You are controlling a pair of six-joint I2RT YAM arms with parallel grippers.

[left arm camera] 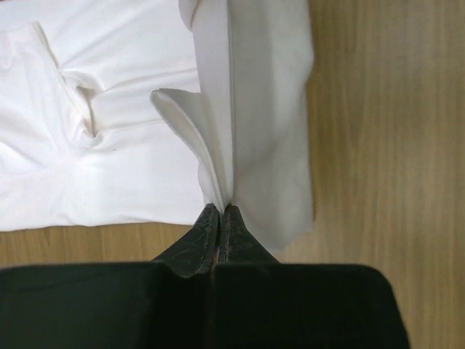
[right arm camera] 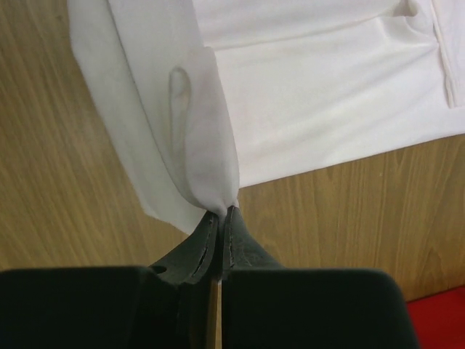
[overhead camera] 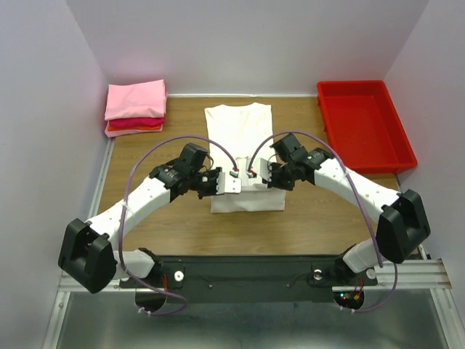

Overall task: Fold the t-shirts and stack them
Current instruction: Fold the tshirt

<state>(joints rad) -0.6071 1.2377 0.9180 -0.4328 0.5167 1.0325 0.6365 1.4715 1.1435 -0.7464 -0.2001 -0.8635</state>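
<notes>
A white t-shirt lies lengthwise in the middle of the table, its near end lifted. My left gripper is shut on its near left edge; the left wrist view shows the cloth pinched at the fingertips and hanging in folds above the table. My right gripper is shut on the near right edge; the cloth is pinched the same way in the right wrist view. A folded stack of pink and red t-shirts sits at the far left corner.
A red plastic tray stands at the far right. White walls close in the table on the left, back and right. Bare wood lies around the shirt.
</notes>
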